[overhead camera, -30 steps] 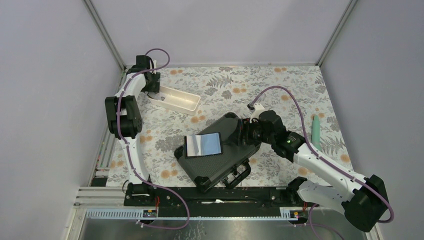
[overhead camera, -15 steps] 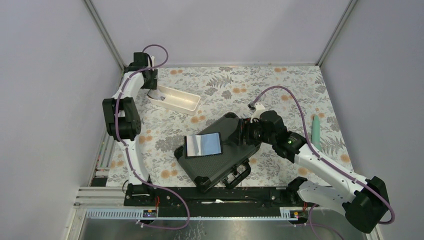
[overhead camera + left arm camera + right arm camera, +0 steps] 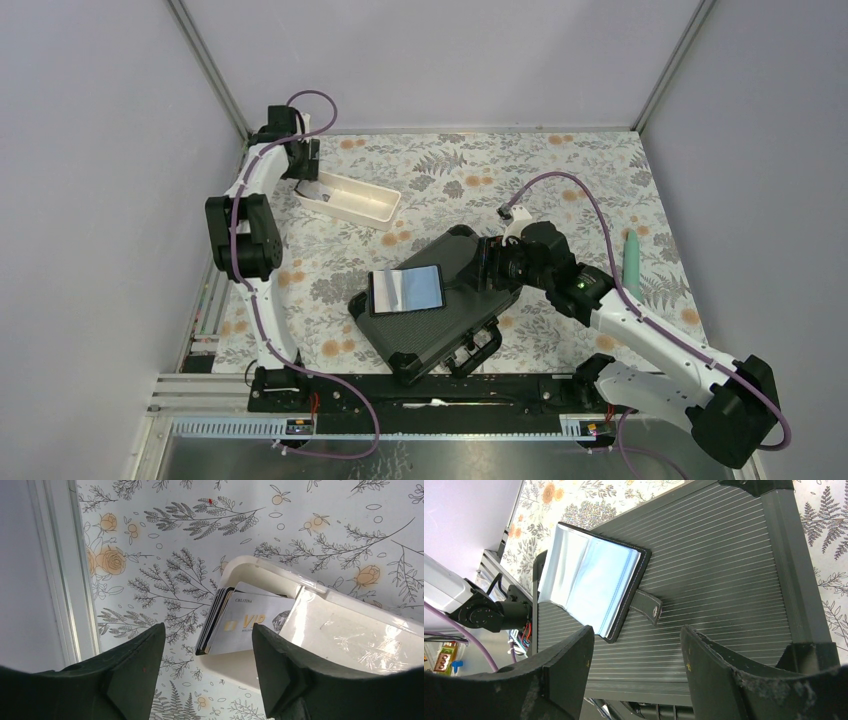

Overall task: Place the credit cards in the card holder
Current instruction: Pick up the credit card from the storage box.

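Floral bench (image 3: 560, 170): nothing loaded yet, I judged. Stack of credit cards (image 3: 240, 622) stood in white tray (image 3: 265, 564), upper left; card holder (image 3: 407, 290) lay open on black case (image 3: 430, 335), centre. Both spread, empty: left tool (image 3: 207, 630), right tool (image 3: 638, 632).

Gold "VIP" and small "CHLITINA" on the pale credit card (image 3: 248, 623) in the white tray (image 3: 265, 565)

The left arm (image 3: 240, 235) and right arm (image 3: 650, 335) have white links, black joint housings and looping purple cables (image 3: 557, 176). Their jaws are thick matte black wedges.
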Tool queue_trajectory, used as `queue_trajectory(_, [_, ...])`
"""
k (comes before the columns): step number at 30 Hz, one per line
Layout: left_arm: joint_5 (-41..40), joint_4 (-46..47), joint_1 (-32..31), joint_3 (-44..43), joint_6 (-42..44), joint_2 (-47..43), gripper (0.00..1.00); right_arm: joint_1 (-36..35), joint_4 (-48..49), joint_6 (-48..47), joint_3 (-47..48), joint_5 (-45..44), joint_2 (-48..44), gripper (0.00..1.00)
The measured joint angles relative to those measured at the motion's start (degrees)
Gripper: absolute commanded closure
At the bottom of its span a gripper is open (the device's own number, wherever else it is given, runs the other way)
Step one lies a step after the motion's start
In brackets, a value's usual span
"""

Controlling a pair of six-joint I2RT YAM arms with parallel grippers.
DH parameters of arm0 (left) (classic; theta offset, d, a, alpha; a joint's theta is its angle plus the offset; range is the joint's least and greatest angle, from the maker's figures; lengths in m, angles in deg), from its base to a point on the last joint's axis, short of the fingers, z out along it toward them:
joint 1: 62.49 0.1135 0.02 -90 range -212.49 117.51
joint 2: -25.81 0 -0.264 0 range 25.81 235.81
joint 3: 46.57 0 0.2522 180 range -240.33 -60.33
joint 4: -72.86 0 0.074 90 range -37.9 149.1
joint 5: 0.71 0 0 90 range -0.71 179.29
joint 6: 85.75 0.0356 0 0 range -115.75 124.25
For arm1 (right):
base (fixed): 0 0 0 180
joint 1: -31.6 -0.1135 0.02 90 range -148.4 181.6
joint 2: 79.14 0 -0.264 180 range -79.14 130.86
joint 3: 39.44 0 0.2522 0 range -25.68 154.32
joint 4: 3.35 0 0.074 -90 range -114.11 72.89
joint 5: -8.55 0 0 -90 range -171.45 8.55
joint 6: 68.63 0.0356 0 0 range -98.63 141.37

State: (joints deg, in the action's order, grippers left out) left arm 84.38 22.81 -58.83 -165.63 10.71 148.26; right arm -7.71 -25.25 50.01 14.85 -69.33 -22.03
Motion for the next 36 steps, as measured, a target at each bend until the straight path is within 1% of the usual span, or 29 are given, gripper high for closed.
queue_trajectory(12, [0.3,-1.1,0.0,0.0,0.0,2.9,0.32,0.0,-0.2,0.1,0.0,0.0,-0.2,0.30])
queue_trajectory(20, [-1.0,-1.2,-0.2,-0.1,0.0,3.4,0.40,0.0,-0.2,0.1,0.0,0.0,-0.2,0.30])
queue_trajectory(33, [-5.1,-0.5,-0.3,-0.1,0.0,3.4,0.47,0.0,-0.2,0.2,0.0,0.0,-0.3,0.30])
queue_trajectory(36, [-5.6,-0.3,-0.3,-0.1,0.0,3.4,0.51,0.0,-0.2,0.2,0.0,0.0,-0.3,0.30])
